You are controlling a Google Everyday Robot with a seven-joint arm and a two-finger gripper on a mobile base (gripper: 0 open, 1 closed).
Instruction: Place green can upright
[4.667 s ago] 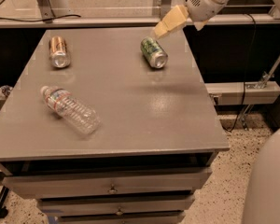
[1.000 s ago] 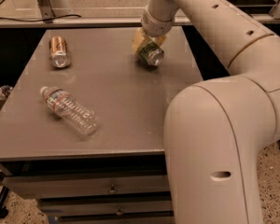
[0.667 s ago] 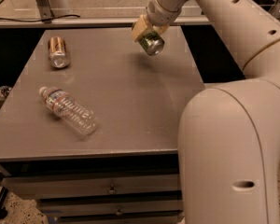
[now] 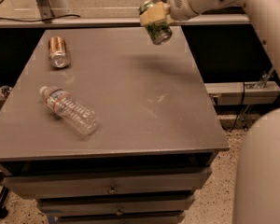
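The green can (image 4: pixel 157 31) hangs in the air above the far right part of the grey table (image 4: pixel 130 92), tilted, with its silver end pointing down toward me. My gripper (image 4: pixel 153 14) is shut on the green can, its tan fingers (image 4: pixel 151 14) clamped across the can's upper part. The white arm reaches in from the upper right. The can is clear of the tabletop, and its shadow falls on the table below it.
A copper-orange can (image 4: pixel 58 52) lies on its side at the far left of the table. A clear plastic bottle (image 4: pixel 69 110) lies on its side at the left front. Drawers (image 4: pixel 112 189) sit under the tabletop. A rail (image 4: pixel 84 20) runs behind the table.
The gripper came down onto the lying green can, closed on it and lifted it off the table. The can now hangs tilted in the air, higher than 0.7 s ago.
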